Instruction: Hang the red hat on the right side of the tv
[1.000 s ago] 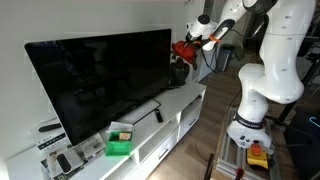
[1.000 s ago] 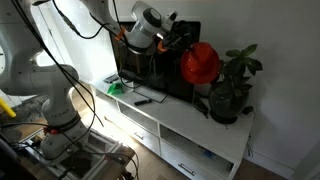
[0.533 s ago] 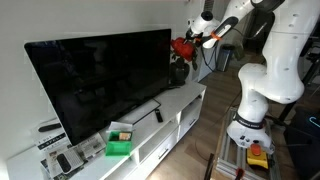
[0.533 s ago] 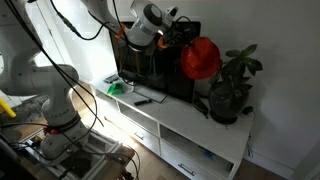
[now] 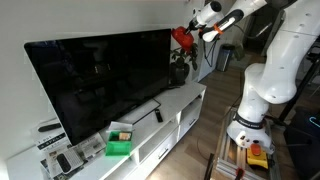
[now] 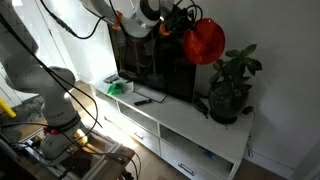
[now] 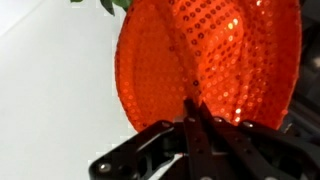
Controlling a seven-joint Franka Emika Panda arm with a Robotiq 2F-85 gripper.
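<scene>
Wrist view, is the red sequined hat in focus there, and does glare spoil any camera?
Wrist view: the soft red sequined hat fills the frame, slightly blurred, the background blown white. In an exterior view, the large glossy black tv shows faint reflections, no harsh glare.

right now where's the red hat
In an exterior view the red hat is held in the gripper, beside the tv's upper corner and above the potted plant.

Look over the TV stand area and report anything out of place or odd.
Only the red hat stands out: it is up in the air by the upper corner of the tv, pinched in the gripper, not hung yet. The plant stands upright on the cabinet; nothing looks spilled or damaged.
</scene>
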